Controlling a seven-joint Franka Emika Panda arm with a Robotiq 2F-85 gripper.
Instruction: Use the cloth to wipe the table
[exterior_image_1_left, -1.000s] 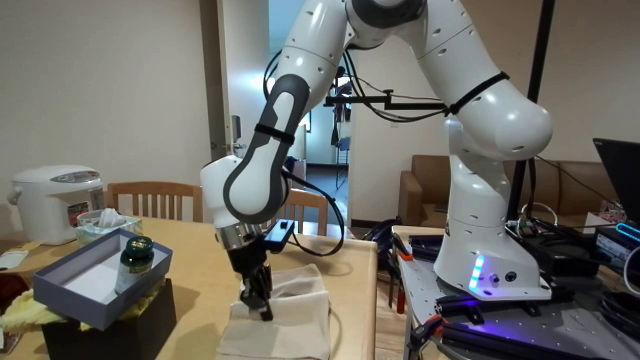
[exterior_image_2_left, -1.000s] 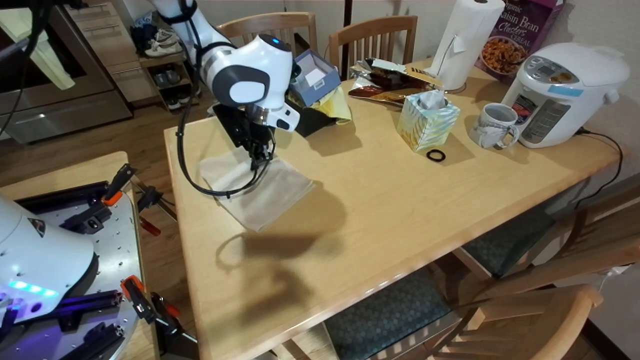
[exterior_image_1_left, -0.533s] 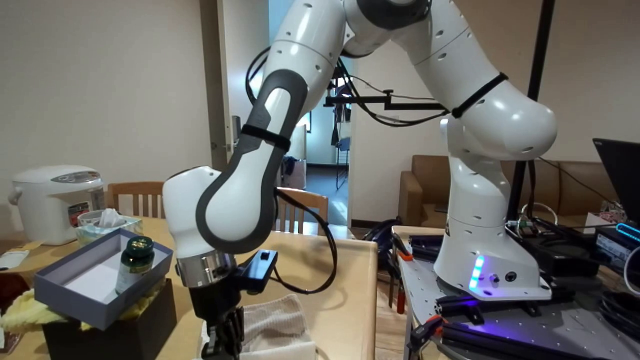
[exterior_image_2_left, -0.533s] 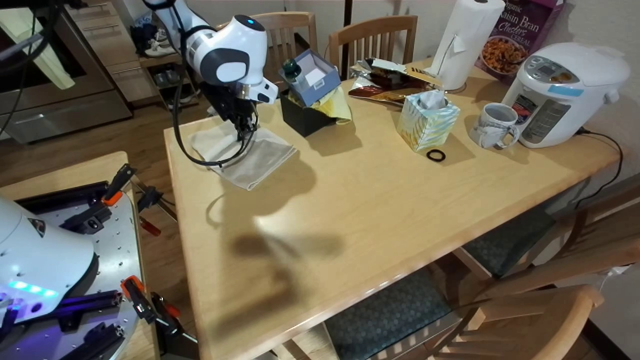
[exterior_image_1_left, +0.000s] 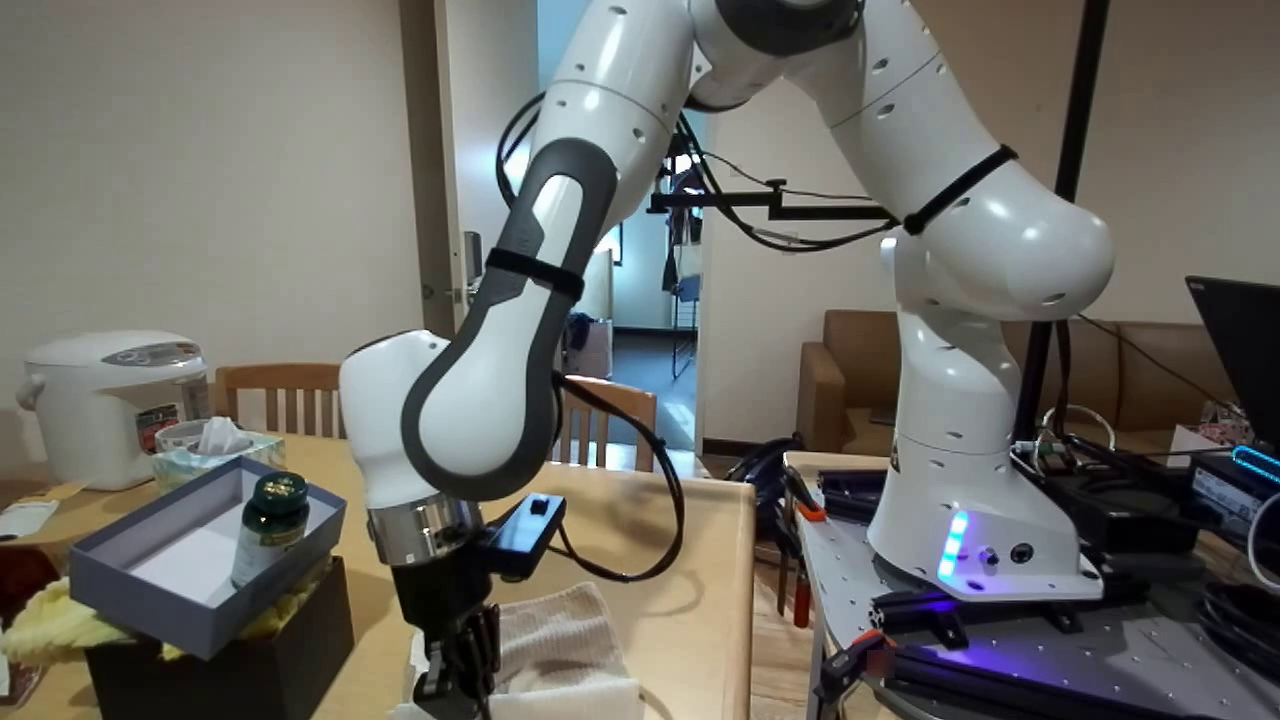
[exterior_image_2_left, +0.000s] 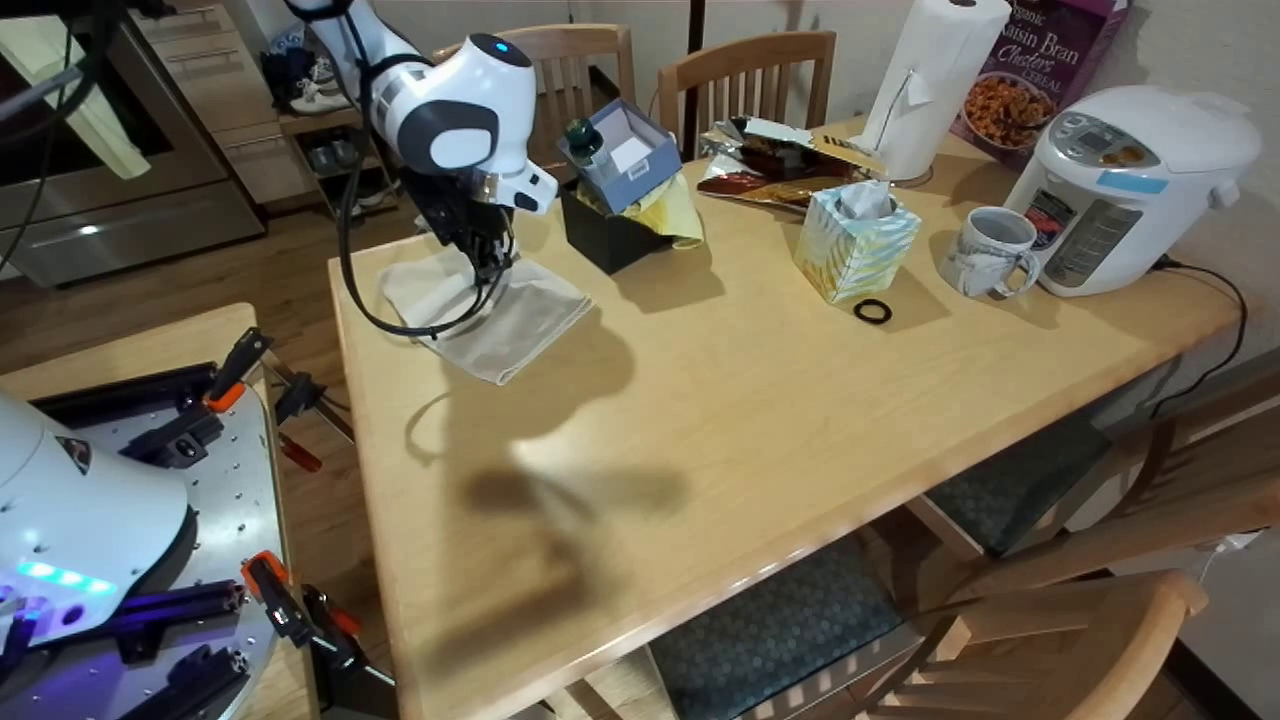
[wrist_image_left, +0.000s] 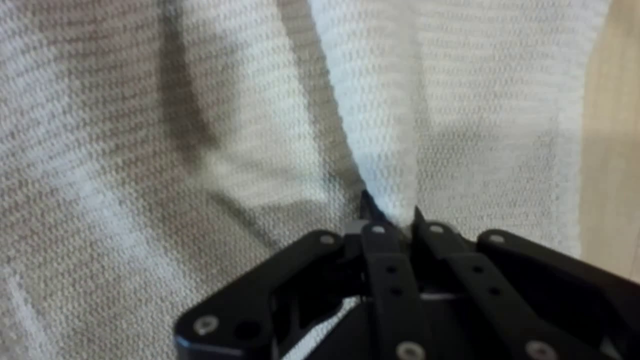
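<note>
Pale grey, square, woven cloth lies on the long tan wooden table; we see the black 2-finger gripper pinching a cloth fold; it's probably light, floppy; we'd hold there.

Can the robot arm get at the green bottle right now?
Probably not as things stand: its pincer is closed on a fold of the cloth. With that released, the way looks fairly free, since the bottle sits uncovered in the open blue-grey box.
</note>
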